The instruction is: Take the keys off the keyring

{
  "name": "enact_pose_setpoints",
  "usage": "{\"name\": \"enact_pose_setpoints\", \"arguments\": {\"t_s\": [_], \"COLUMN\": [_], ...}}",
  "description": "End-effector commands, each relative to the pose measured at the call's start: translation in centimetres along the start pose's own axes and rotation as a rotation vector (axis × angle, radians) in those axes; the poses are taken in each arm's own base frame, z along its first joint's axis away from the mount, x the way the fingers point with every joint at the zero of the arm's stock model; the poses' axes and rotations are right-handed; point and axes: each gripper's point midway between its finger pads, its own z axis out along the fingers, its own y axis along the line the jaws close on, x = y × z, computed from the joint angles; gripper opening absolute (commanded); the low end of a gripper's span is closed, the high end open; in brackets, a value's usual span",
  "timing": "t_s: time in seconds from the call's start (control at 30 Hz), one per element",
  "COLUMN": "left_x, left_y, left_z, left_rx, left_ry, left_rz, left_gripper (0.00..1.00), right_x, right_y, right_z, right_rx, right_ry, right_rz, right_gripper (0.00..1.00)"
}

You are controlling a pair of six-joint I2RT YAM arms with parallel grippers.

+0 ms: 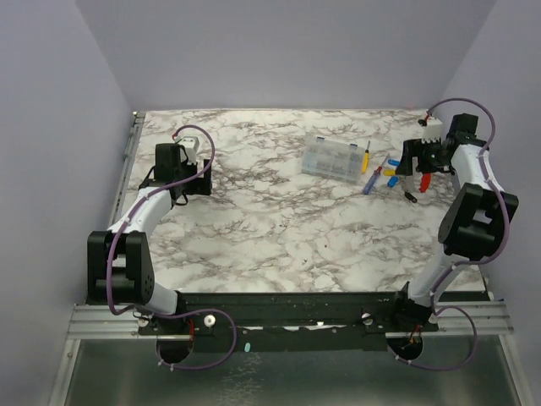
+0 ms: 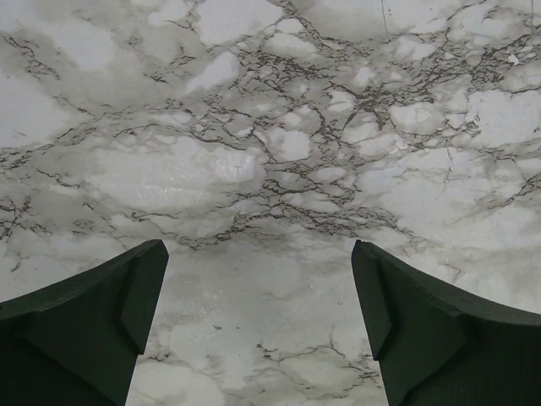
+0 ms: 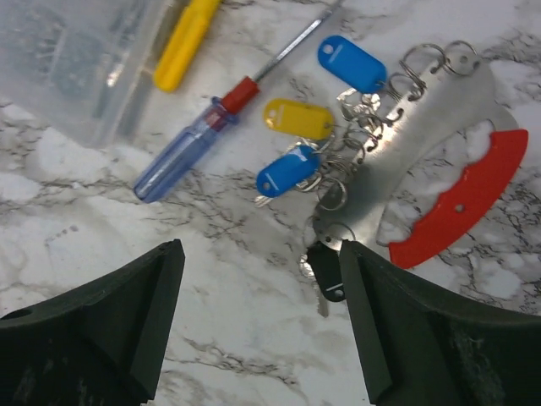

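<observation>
Both left gripper and right gripper have fingers apart, the right heading for the tiny silvery black-tagged key, seemingly to grasp it.

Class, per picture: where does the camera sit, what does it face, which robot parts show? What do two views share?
Top external: above, behind the bases, looking down at the table; both arms show.
Left wrist: on its arm, facing only the table; open left gripper shows.
Right wrist: on its arm, facing the keys; open right gripper shows.
Shared: top and right wrist show the blue-handled screwdriver.
</observation>
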Motion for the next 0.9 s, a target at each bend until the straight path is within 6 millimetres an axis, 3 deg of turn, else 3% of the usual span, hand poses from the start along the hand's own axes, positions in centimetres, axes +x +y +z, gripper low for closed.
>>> {"name": "enact_pose_setpoints", "arguments": {"t_s": [0.0, 0.13, 0.4, 0.6, 0.87], "left_x": [-0.6, -0.8, -0.7, -0.8, -0.8], "left_y": [-0.5, -0.4, -0.6, -0.6, -0.7], "left_z": [-0.6, -0.7, -0.6, -0.7, -0.7], "left_rx": [0.028, 0.025, 0.034, 0.035, 0.037], "left_ry": [-0.033, -0.039, -0.038, -0.040, -0.041], "left_rz": [0.007, 0.009, 0.010, 0.011, 0.011], "left_gripper": [0.99, 0.99, 0.99, 0.99, 0.99], "right_x": [2.5, 4.0, 7.0, 8.7, 10.1], "right_y": [-3.6, -4.9, -5.4, -5.2, -4.7], "right_z": [1.2, 2.8, 5.0, 5.4, 5.8], "right_rx": [0.118, 0.131, 0.107, 0.097, 0.068], "right_ry": [0.134, 0.192, 0.256, 0.292, 0.320], "right_rz": [0.053, 0.052, 0.040, 0.020, 0.018], "right_gripper": [0.79, 0.68, 0.63, 0.61, 0.48]}}
